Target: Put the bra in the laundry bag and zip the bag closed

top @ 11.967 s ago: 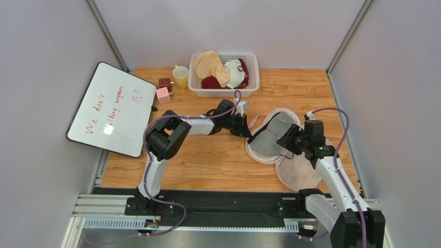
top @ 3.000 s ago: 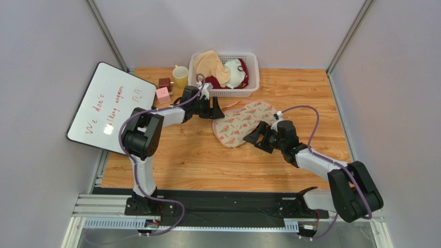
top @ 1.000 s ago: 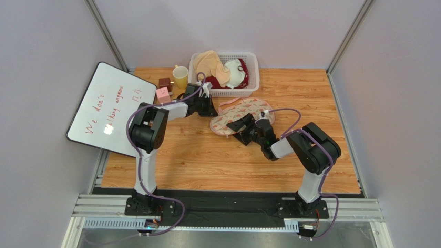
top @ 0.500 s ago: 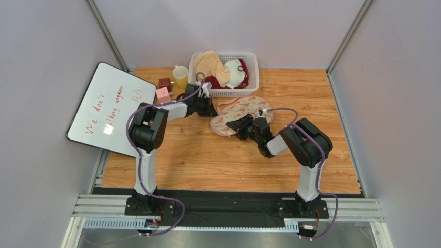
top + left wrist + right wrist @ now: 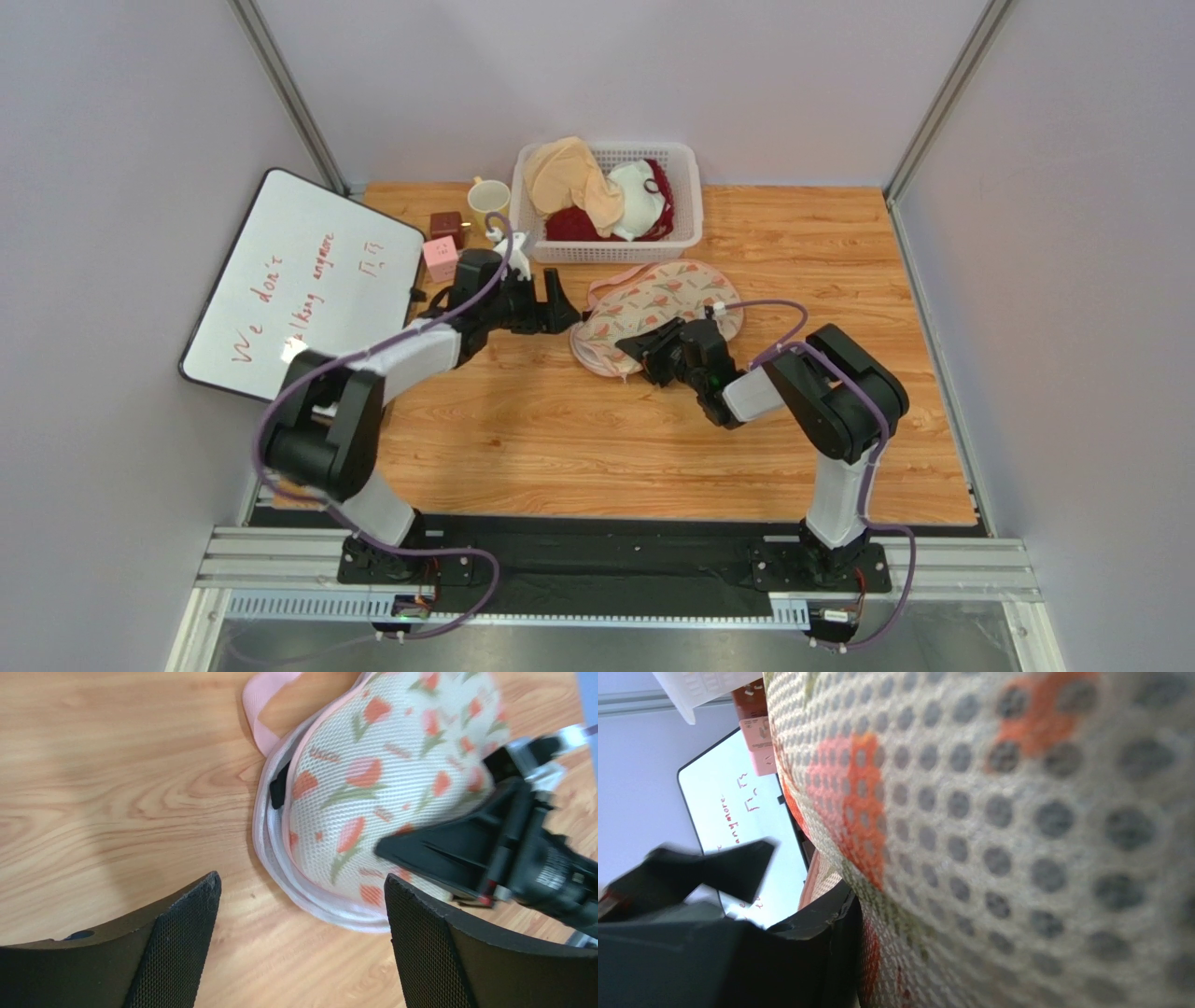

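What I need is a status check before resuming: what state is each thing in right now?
laundry bag, lying on the table, flaps together, bulging; zip unclear.
bra, mostly inside the bag, a black bit showing at the left rim.
left gripper, open, just off the bag's end.
right gripper, one finger on top of the bag; grip unclear.
basket, holding garments.
mug, upright.

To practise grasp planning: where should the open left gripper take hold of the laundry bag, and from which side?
Probably the thin layered rim at the left end of the laundry bag, approached from the left: it lies flat and juts toward the left gripper, while the right gripper occupies the near edge.
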Motion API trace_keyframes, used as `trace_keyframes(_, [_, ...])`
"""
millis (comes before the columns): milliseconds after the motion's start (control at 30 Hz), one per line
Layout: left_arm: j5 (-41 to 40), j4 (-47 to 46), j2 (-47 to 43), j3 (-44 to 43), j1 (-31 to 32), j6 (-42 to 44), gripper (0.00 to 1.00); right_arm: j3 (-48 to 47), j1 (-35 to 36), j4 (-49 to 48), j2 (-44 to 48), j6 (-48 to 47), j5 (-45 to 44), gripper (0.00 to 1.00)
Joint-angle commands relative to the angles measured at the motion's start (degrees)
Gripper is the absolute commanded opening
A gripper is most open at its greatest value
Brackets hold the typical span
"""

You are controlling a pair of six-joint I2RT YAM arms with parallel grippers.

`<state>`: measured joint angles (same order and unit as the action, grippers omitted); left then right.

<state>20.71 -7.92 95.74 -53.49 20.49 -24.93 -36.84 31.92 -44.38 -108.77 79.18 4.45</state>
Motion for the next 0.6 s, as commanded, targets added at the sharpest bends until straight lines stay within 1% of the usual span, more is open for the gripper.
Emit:
trace_keyframes(0, [-10.91, 3.49, -20.18, 6.72, 0.07, 1.02, 0.9, -2.53, 0.68, 8.33, 3.83, 0.18, -4.09, 0.12])
trace_keyframes(33, [-13.04, 4.66, -23.81, 8.22, 0.42, 1.28, 0.88, -2.71, 0.86, 8.78, 3.74, 0.97, -4.1, 0.08])
trace_keyframes(67, [-14.89, 5.54, -27.42, 11.71, 1.12, 1.11, 0.85, -2.71, 0.95, 8.96, 3.65, 1.5, -4.1, 0.08])
trace_keyframes(100, [-16.91, 5.81, -33.72, 13.49, 2.17, 1.02, 0.74, -3.06, 1.38, 10.53, 3.57, 2.55, -4.01, 0.06])
trace_keyframes(133, [-18.41, 5.73, -36.39, 16.9, 5.4, 0.76, 0.66, -3.5, 1.65, 11.93, 3.48, 3.52, -3.92, 0.07])
trace_keyframes(167, [-19.82, 5.46, -38.68, 18.41, 8.48, 0.76, 0.6, -3.85, 1.91, 13.25, 3.57, 5.01, -3.75, 0.08])
trace_keyframes(200, [-23.92, 4.59, -41.57, 19.64, 11.47, 1.45, 0.59, -5.33, 2.61, 17.01, 3.83, 5.72, -3.48, 0.09])
trace_keyframes(233, [-26.92, 4.41, -42.39, 21.31, 19.51, 2.16, 0.59, -6.22, 2.97, 19.83, 4.61, 6.25, -3.48, 0.11])
trace_keyframes(267, [-30.26, 4.06, -42.48, 21.94, 23.15, 2.86, 0.59, -6.92, 3.32, 24.73, 5.23, 7.04, -3.66, 0.12])
trace_keyframes(300, [-36.03, 2.58, -41.53, 22.46, 26.15, 4.17, 0.6, -7.36, 4.19, 26.35, 5.93, 7.13, -4.35, 0.13])
trace_keyframes(333, [-38.7, 1.87, -40.65, 22.82, 30.96, 4.36, 0.6, -7.8, 4.55, 27.84, 6.81, 7.39, -6.19, 0.13])
trace_keyframes(367, [-40.29, 1.25, -39.51, 22.82, 32.06, 4.01, 0.6, -7.9, 4.99, 31.08, 8.65, 7.74, -6.99, 0.13])
trace_keyframes(433, [-41.8, -0.94, -36.08, 22.04, 33.73, 3.74, 0.57, -8.42, 5.96, 33.82, 10.41, 8.01, -9.27, 0.14])
trace_keyframes(467, [-42.76, -0.95, -35.28, 21.68, 35.39, 4.09, 0.56, -8.95, 5.96, 38.36, 12.25, 7.49, -10.06, 0.14])
trace_keyframes(500, [-43.55, -2.43, -33.97, 21.77, 35.67, 4.71, 0.55, -9.04, 5.96, 39.88, 13.4, 7.48, -12.25, 0.14])
trace_keyframes(567, [-42.51, -4.9, -32.65, 22.55, 36.37, 6.55, 0.55, -8.78, 5.96, 40.07, 14.81, 7.83, -12.88, 0.14])
